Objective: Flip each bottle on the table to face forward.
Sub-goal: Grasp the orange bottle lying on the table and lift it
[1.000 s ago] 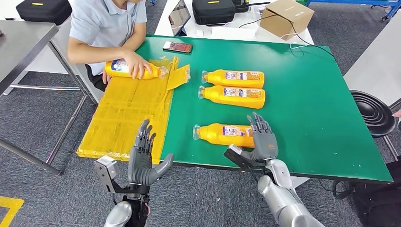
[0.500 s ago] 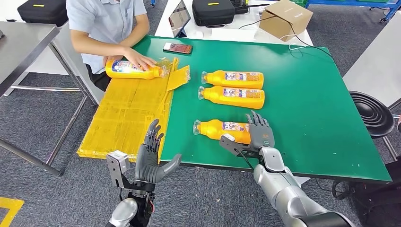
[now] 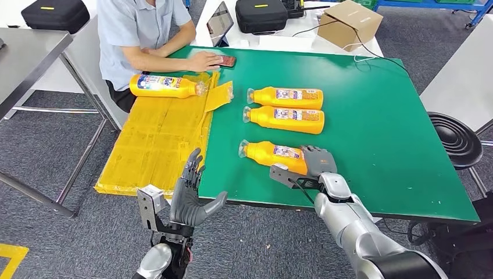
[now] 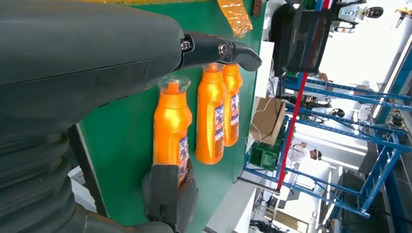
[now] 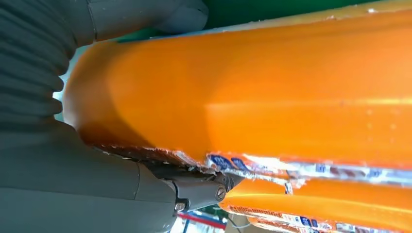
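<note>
Three orange bottles lie on their sides on the green table [image 3: 378, 116], necks to the left. My right hand [image 3: 318, 163] grips the base end of the nearest bottle [image 3: 273, 154], fingers curled over it; in the right wrist view this bottle [image 5: 272, 87] sits between thumb and fingers. The other two bottles [image 3: 285, 96] [image 3: 285, 118] lie side by side farther back. My left hand [image 3: 189, 195] is open, fingers spread, raised just in front of the table's near edge. The left wrist view shows the nearest bottle [image 4: 171, 131] with my right hand [image 4: 167, 199] on its base.
A fourth orange bottle [image 3: 165, 86] lies on yellow cardboard [image 3: 157, 139] left of the green surface. A seated person rests a hand on a phone [image 3: 227, 60] at the far edge. A black stool [image 3: 456, 139] stands to the right; a cardboard box [image 3: 349, 20] sits behind.
My right hand went from flat beside the nearest bottle to curled around its base. The person let go of the bottle on the cardboard and reached to the phone. My left hand drifted right.
</note>
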You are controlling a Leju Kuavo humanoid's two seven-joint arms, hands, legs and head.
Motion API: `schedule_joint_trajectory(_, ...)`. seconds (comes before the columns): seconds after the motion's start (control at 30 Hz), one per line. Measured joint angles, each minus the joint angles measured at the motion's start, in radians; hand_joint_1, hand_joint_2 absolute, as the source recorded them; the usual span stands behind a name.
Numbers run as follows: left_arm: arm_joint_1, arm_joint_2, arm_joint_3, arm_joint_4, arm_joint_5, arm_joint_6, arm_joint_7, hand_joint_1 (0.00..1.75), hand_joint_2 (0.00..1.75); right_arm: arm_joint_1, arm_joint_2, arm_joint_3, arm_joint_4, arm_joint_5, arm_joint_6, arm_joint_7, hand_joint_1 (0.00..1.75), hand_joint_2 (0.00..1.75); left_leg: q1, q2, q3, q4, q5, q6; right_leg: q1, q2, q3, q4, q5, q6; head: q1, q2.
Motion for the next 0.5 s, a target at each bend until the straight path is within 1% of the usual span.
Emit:
schedule_joint_trajectory(0.1,-0.001,0.0,0.0,0.002,0.002,-0.003,0.003,0.0,1.75,0.0,0.0,-0.019,0.0,-0.04,-0.006,-0.048,1.75,1.75,0.0,0.0,0.0,0.0,0.0,0.0,0.0,0.001,0.0,0.0,0.0,0.0,0.0,0.0)
schedule_joint_trajectory(0.17,-0.002,0.0,0.001,0.003,0.003,0.0,0.008,0.0,1.75,0.01,0.002,-0.023,0.0,-0.038,-0.061,-0.063,1.75,1.75,0.0,0.0,0.0,0.0,0.0,0.0,0.0,0.001,0.0,0.0,0.0,0.0,0.0,0.0)
schedule_joint_trajectory(0.27,-0.002,0.001,0.006,0.003,0.003,0.011,0.016,0.0,1.75,0.039,0.014,-0.024,-0.002,-0.054,-0.167,-0.119,1.75,1.75,0.0,0.0,-0.002,0.0,0.0,0.0,0.001,0.001,-0.002,0.0,0.0,0.0,0.0,0.0)
schedule_joint_trajectory(0.37,-0.002,0.0,0.012,0.003,0.006,0.023,0.02,0.0,1.75,0.057,0.028,-0.027,-0.007,-0.086,-0.203,-0.174,1.75,1.75,0.001,0.001,-0.003,0.0,0.0,0.0,0.001,0.001,-0.003,0.0,0.0,0.0,0.0,0.0)
schedule_joint_trajectory(0.43,-0.002,-0.003,0.02,0.003,0.032,0.048,0.034,0.0,1.75,0.072,0.039,-0.037,-0.021,-0.156,-0.22,-0.257,1.75,1.75,0.001,0.001,-0.003,0.0,0.0,0.0,0.001,0.001,-0.003,0.001,0.0,0.0,0.0,0.0)
schedule_joint_trajectory(0.5,-0.003,-0.01,0.037,0.006,0.105,0.073,0.078,0.0,1.75,0.102,0.059,-0.055,-0.05,-0.277,-0.23,-0.389,1.75,1.75,0.001,0.001,-0.004,0.0,0.0,0.0,0.001,0.001,-0.004,0.001,0.0,0.0,0.0,0.0)
